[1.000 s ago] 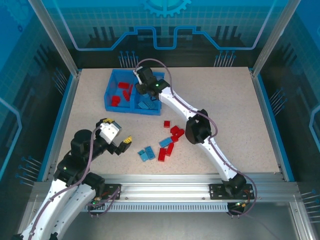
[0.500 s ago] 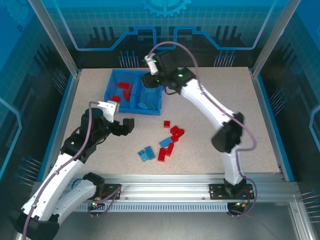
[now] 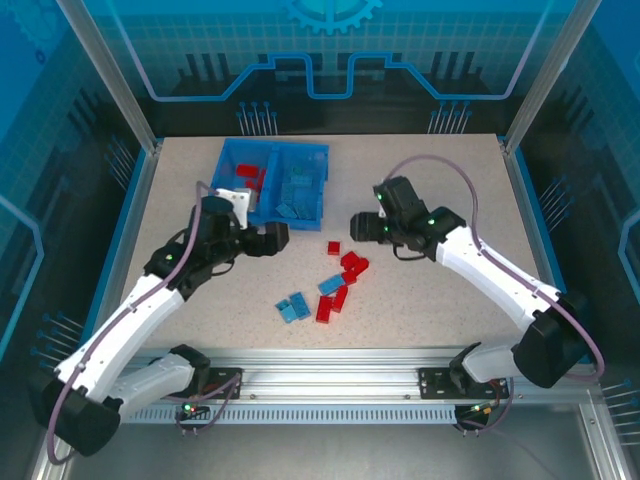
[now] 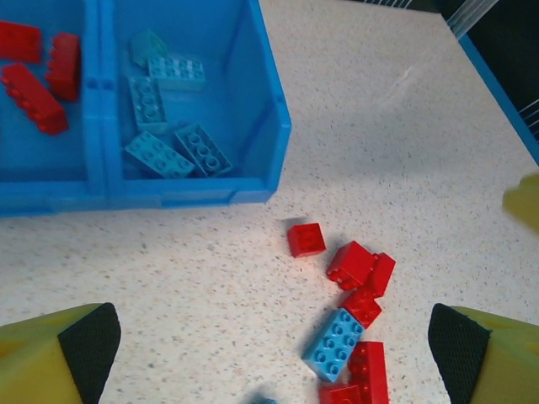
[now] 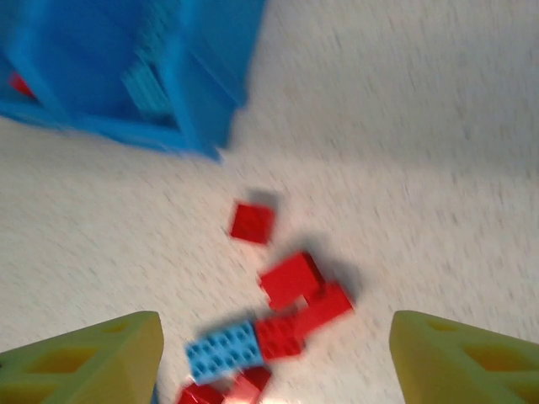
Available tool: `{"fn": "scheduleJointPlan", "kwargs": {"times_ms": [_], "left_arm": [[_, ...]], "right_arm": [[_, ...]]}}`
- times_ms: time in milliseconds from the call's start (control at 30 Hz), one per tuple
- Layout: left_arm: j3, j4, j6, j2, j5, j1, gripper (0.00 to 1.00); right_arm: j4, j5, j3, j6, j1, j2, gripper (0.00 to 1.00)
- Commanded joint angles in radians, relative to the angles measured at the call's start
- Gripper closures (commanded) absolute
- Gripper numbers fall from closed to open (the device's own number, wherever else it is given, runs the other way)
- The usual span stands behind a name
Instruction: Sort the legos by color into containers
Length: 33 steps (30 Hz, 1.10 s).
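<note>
Top external view: the speckled bench (image 3: 450, 190) carries a blue tray (image 3: 300, 218) toward its far left, with red legos (image 3: 250, 182) in the left compartment and light blue legos (image 3: 293, 190) in the right. The left hand (image 3: 280, 238) hovers just beside the tray's near wall, fingers spread wide, holding nothing. The right hand (image 3: 360, 226) hangs right of the tray, parted and empty. Nearer, loose on the bench, lie a red cluster (image 3: 350, 266) and a light blue pair (image 3: 293, 307).
</note>
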Motion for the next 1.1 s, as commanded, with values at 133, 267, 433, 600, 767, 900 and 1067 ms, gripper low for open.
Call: {"fn": "scheduleJointPlan", "kwargs": {"times_ms": [133, 267, 433, 600, 767, 900, 1067], "left_arm": [[0.165, -0.011, -0.338, 0.345, -0.225, -0.197, 0.11], [0.277, -0.014, -0.407, 0.591, -0.234, -0.241, 0.15], [0.439, -0.08, -0.389, 0.816, -0.237, -0.242, 0.18], [0.52, -0.115, -0.373, 0.956, -0.227, -0.24, 0.23], [0.562, -0.11, -0.372, 1.044, -0.215, -0.24, 0.35], [0.587, -0.105, -0.355, 1.086, -0.188, -0.241, 0.43], [0.589, -0.108, -0.355, 1.109, -0.176, -0.241, 0.52]], "right_arm": [[-0.054, 0.019, -0.089, 0.129, -0.032, -0.105, 0.17], [-0.083, 0.031, -0.121, 0.131, -0.046, -0.162, 0.09], [-0.114, 0.038, -0.157, 0.141, -0.077, -0.244, 0.03], [-0.118, 0.031, -0.179, 0.144, -0.091, -0.299, 0.02], [-0.128, 0.029, -0.187, 0.154, -0.092, -0.316, 0.02], [-0.125, 0.02, -0.196, 0.163, -0.092, -0.321, 0.02], [-0.13, 0.007, -0.188, 0.158, -0.091, -0.322, 0.02]]}}
